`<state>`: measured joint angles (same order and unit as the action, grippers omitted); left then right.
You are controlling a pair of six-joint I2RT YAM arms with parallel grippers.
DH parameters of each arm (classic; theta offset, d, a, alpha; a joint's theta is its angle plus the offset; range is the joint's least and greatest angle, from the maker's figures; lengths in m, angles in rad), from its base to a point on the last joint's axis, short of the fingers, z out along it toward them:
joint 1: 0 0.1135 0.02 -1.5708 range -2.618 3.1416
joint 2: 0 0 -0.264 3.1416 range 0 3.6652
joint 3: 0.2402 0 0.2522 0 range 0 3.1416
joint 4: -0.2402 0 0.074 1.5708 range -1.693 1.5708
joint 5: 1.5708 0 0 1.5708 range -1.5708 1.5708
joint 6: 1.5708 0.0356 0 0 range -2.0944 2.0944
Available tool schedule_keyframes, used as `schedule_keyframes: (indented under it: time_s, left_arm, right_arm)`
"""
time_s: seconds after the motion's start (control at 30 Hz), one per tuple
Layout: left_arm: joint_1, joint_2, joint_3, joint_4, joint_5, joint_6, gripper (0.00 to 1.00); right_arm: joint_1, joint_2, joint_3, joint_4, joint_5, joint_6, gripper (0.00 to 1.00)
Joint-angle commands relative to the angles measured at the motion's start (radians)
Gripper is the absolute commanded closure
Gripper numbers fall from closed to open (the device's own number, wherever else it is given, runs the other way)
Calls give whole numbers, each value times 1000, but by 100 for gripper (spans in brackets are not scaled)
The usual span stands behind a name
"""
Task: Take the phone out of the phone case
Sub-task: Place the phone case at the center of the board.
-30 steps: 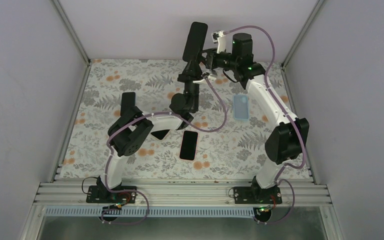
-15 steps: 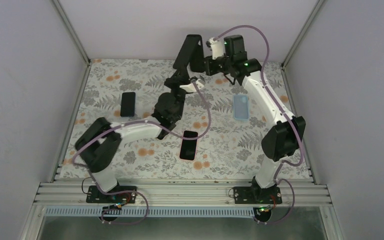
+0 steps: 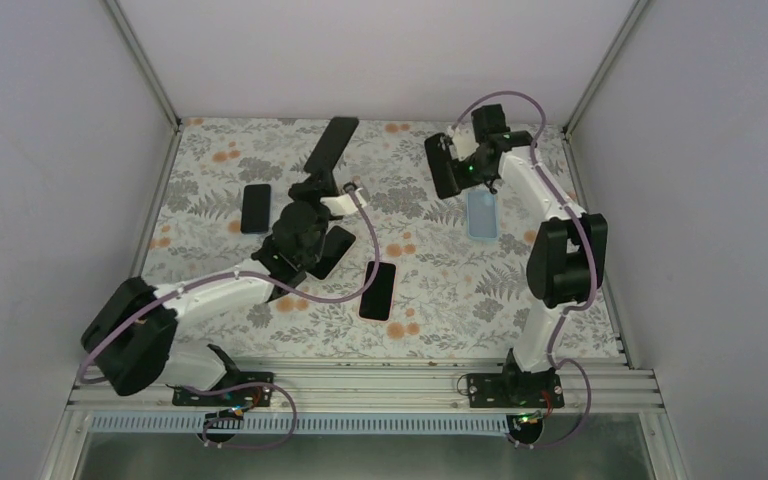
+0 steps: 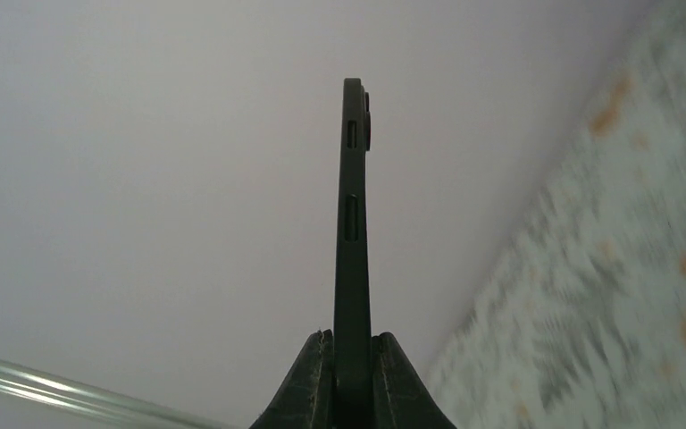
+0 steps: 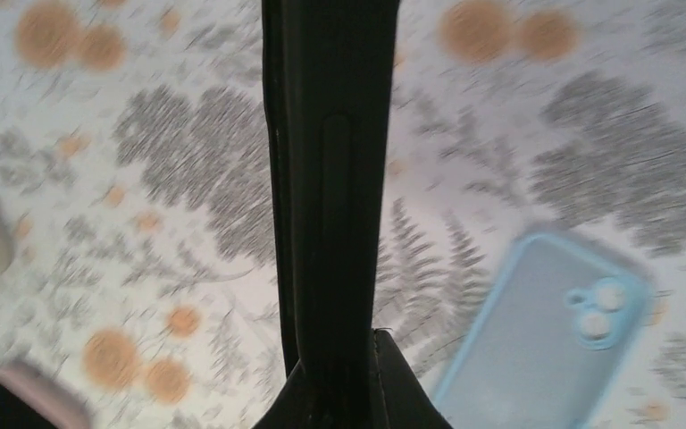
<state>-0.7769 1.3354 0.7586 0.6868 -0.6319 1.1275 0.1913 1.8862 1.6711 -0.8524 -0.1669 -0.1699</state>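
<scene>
Top external: left end effector pinches a black slab at 11 o'clock, right end effector grips a second slab; either skinny grip could slip.

No legible text, label, brand, number or sign found: none on the black phones, held or lying, the pale blue plastic phone case, or the floral table covering.

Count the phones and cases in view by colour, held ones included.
Black: 5 – left-held slab, right-held slab, three lying slabs
Blue: 1 – case
Total: 6
</scene>
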Motion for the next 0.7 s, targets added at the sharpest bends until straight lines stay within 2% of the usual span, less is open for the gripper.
schedule_keyframes:
  time_s: [0.0, 0.2, 0.5, 0.63, 0.67]
  left_arm:
    - [95, 90, -93, 80, -32, 75, 98]
    - [185, 297, -98, 197, -59, 117, 98]
    - [245, 523, -40, 168, -28, 105, 98]
    - [248, 554, -4, 1, 29, 39, 97]
    - [248, 552, 17, -99, 54, -3, 91]
  right_arm:
    - [12, 1, -70, -97, -174, -61, 97]
    - [13, 73, -98, -85, -273, -40, 97]
    - [19, 183, -99, -86, -295, -32, 96]
    - [19, 212, -90, -113, -273, -44, 96]
    - [19, 218, -86, -125, -269, -49, 96]
